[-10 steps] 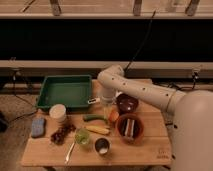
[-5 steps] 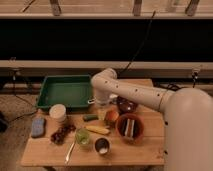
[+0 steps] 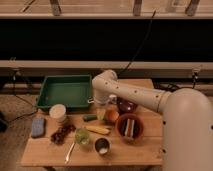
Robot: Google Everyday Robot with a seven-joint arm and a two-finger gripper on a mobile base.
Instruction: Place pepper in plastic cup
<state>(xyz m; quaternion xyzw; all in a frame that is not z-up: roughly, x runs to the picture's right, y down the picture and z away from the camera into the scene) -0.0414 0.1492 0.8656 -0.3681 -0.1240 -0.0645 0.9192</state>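
Dark-green pepper (image 3: 90,118) flat on the bench (image 3: 45,156), near the middle, lengthwise roughly along the front edge. Not in the cup, not lifted. Whether touched at its right end: unclear.

Just to its right, the gripper (image 3: 103,109), hanging from the bent white arm (image 3: 130,92), low over the boards between pepper and round orange fruit (image 3: 112,116). State of the jaws: cannot tell, lost against the arm's own bulk. Judged to be the reach for the pick, wrist pointed downward so as to meet a flat-lying thing from above.

Plastic cup (image 3: 82,137) upright toward the front edge, left of centre, mouth up and ready to receive. Near the pepper but apart from it. Between the two, a yellow elongated vegetable (image 3: 97,129), lying across the short path. Close by on the cup's right, a dark metal cup (image 3: 102,146) with white inside, easy to mistake for the target.

Further out: white cylindrical container (image 3: 58,112) and blue sponge (image 3: 37,126) toward the left edge, green tray (image 3: 47,102) at the back-left corner, brown bowl (image 3: 120,131) toward the right edge.

Next, as a judgement only: close across the pepper's slim width, lift clear of the yellow vegetable, then lower slantwise or end-first, given a length seemingly close to the cup's width. Main risk: a nudge rolling the pepper away, or a drop onto the rim.
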